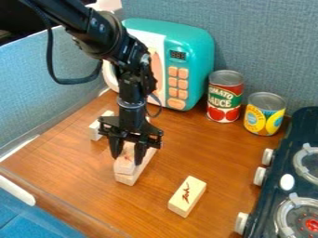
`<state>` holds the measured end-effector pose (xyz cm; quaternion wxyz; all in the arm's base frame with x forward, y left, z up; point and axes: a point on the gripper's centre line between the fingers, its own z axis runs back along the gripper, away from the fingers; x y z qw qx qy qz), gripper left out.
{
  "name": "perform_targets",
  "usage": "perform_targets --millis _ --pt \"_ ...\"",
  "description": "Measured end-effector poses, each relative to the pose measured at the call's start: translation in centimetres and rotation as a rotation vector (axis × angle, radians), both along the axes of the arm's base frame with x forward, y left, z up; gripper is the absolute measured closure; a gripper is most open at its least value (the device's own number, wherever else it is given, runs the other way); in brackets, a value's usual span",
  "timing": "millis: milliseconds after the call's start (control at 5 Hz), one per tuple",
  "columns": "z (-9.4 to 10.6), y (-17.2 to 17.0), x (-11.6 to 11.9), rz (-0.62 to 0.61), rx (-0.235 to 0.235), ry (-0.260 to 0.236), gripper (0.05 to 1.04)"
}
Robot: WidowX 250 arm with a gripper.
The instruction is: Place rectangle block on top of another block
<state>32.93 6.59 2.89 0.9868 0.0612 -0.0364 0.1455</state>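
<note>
The upper block (125,165) is set on the lower block (128,179) at seven o'clock from the view's centre, grasped between the jaws of the gripper (127,159). From this stack, a marked block (187,196) is seen at four o'clock on the counter (218,160), a toy microwave (197,56) between twelve and one, and a stove (258,204) past three.

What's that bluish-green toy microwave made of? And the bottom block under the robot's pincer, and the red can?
The toy microwave looks like smooth plastic: its shell is evenly coloured with rounded corners. The bottom block seems to be bare wood, pale and dull. The red can looks like metal, with a shiny grey rim and a printed wrap, maybe paper.
</note>
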Motion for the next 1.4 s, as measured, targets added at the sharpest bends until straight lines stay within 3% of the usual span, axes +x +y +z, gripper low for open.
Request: perform_targets --millis 200,400,600,800,1000,1200,1400 --pt "-0.1 0.0 -0.1 0.019 0.0 0.002 0.182" --pt "-0.3 0.0 -0.5 0.04 0.002 0.005 0.074" --pt "-0.3 -0.6 -1.0 0.034 -0.009 0.003 0.079" --pt "3.0 -0.5 -1.9 -0.011 -0.058 -0.061 0.084" --pt "8.2 1.2 -4.4 -0.002 -0.096 -0.174 0.084" --pt "10.6 1.3 -5.9 -0.047 -0.044 -0.169 0.084" --pt "10.6 1.8 -6.5 -0.093 0.003 -0.127 0.084"
